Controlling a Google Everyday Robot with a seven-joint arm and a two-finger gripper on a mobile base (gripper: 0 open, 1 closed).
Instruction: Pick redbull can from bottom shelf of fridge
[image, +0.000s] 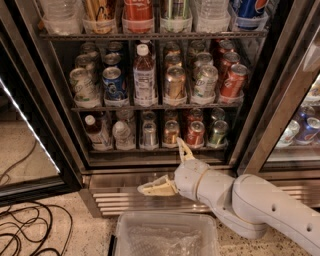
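Observation:
The fridge (60, 100) stands open with a dark interior. Its bottom shelf (155, 151) holds rows of small bottles and cans. The redbull can (149, 134) is slim and silvery-grey and stands upright in the middle of the front row. Left of it is a small clear bottle (121, 134) and right of it a gold-copper can (171, 132), then a red can (195, 133). My gripper (159, 165) is open and empty. It is in front of the ribbed base grille (125, 197), below the shelf and slightly right of the redbull can. One finger points up, the other left.
A clear plastic bin (165, 235) sits on the floor below my arm. Black cables (30, 230) lie on the floor at left. The open glass door (30, 135) is at left. A taller rack (155, 106) of cans lies above. A second cooler (300, 127) is at right.

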